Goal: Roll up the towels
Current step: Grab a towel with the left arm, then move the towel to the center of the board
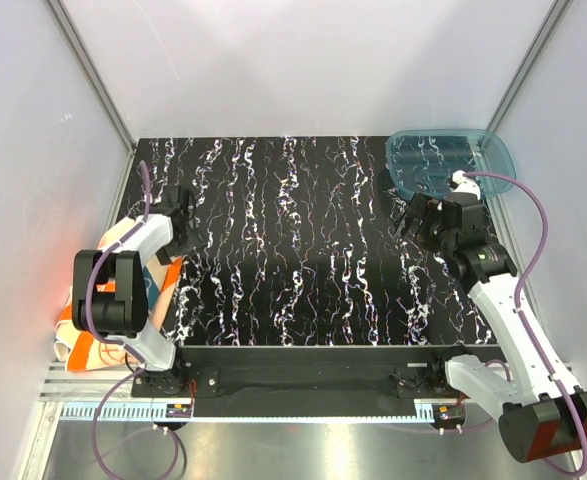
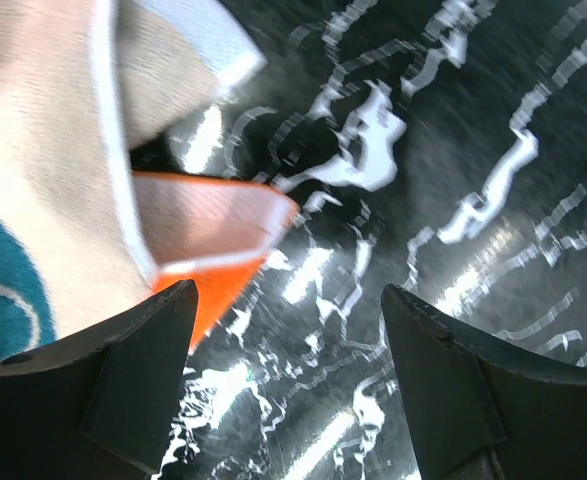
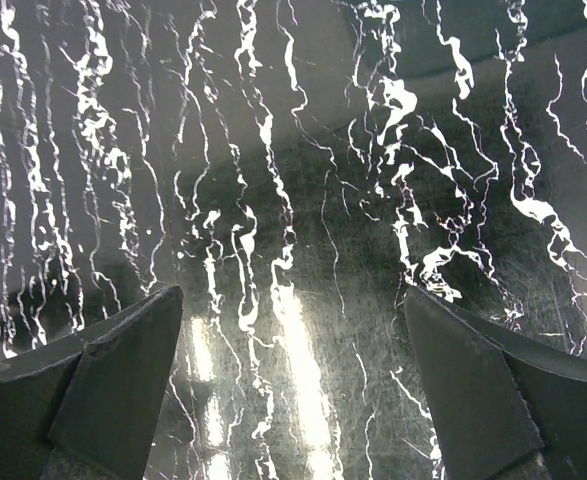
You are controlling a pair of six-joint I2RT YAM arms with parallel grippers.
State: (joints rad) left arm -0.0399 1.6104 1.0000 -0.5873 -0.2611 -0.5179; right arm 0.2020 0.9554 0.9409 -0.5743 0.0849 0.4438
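The two towels (image 1: 81,338) lay in a messy heap at the left edge of the black table (image 1: 293,260) with white squiggles on it. They were not rolled. Part of the heap hung past the table's side, under the left arm.

From the left wrist camera, the orange towel (image 2: 218,225) showed a folded corner that pointed out over the table. Its pale back faced up, and bright orange peeked out below. The teal towel (image 2: 1,275) lay over it on the left, mostly showing its cream back.

The left end effector (image 2: 288,292) was spread wide and held nothing. One of its fingers (image 2: 123,380) was just beside the orange corner, but I could not tell if it touched. From above, the left end effector (image 1: 181,212) sat right next to the heap.

The right end effector (image 1: 415,215) was far from the towels, on the other side of the table, close to a blue see-through tray (image 1: 428,158) at the back right corner. The right wrist camera showed the right end effector (image 3: 293,292) spread wide too, with only bare table between its fingers.
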